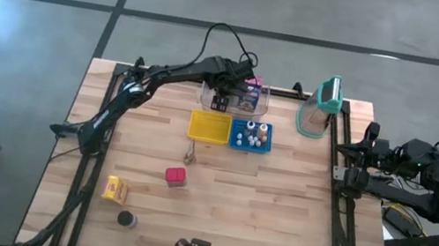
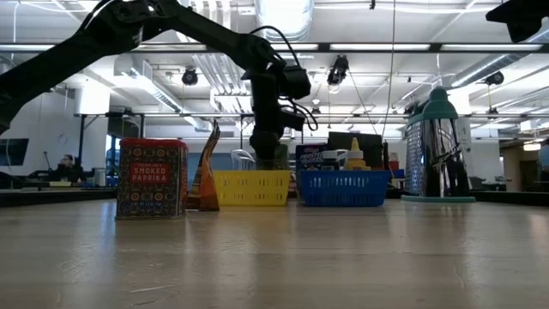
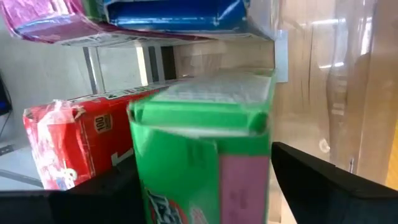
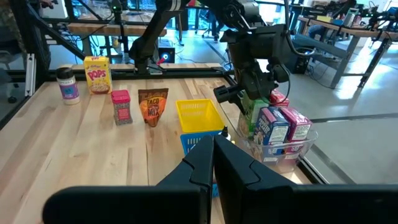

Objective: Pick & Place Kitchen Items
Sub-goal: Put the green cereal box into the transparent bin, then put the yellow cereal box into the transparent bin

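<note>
The left gripper (image 4: 249, 102) hangs over the clear bin (image 4: 292, 152), fingers spread either side of the green carton (image 3: 205, 155), seemingly not clamping it; both wrist views show the red carton (image 3: 68, 143) just beside it. The right gripper (image 4: 214, 163) waits off the table's right edge, fingers pressed together.

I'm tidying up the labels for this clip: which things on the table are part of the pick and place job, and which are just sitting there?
Part of the job:
green carton between the left gripper fingers
red carton
purple carton
yellow Pops box
paprika tin
taco mix pouch
spice jar

Just there:
yellow basket
blue basket
clear bin
teal-lidded jug
</note>
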### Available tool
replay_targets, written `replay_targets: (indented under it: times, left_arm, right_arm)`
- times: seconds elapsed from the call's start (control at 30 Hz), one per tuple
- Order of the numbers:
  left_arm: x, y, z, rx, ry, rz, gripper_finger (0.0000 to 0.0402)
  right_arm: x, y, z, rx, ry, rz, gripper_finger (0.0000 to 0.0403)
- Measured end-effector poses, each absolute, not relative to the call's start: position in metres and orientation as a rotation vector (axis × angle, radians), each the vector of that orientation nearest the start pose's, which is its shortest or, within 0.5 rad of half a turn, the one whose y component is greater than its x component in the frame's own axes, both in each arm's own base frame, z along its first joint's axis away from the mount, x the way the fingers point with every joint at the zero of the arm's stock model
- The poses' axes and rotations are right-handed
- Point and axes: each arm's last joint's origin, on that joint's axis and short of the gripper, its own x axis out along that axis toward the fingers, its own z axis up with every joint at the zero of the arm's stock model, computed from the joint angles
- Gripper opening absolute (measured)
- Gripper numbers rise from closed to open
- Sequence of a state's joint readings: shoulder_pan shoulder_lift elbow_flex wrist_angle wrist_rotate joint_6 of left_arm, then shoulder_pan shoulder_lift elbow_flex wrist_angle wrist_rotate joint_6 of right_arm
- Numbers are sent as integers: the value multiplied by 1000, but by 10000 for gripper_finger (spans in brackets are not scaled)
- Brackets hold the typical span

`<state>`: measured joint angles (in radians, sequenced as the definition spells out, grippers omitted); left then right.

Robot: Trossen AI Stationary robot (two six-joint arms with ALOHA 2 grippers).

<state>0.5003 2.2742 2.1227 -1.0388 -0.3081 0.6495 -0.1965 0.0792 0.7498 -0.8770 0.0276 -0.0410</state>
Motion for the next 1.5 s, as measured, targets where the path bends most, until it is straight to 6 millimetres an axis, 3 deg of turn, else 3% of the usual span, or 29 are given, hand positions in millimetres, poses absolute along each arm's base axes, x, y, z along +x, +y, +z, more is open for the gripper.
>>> replay_targets:
  times: [0.37, 0.9, 1.0, 1.27, 1.37, 1.5]
  left_arm:
    - [412, 236, 245, 431, 1417, 300, 310]
    - [401, 220, 310, 351, 1347, 407, 312]
    - [391, 211, 328, 308, 1316, 464, 312]
    - [349, 175, 399, 108, 1100, 683, 312]
    - [335, 153, 414, 11, 1028, 723, 312]
    - [322, 116, 420, -73, 986, 718, 312]
  right_arm:
    - [6, -2, 304, -23, 211, -219, 8]
    - [6, -2, 304, -23, 211, -219, 8]
    - [6, -2, 304, -23, 211, -218, 8]
    - [6, -2, 304, -23, 211, -219, 8]
    - [6, -2, 304, -23, 211, -219, 8]
    - [6, -2, 304, -23, 211, -219, 8]
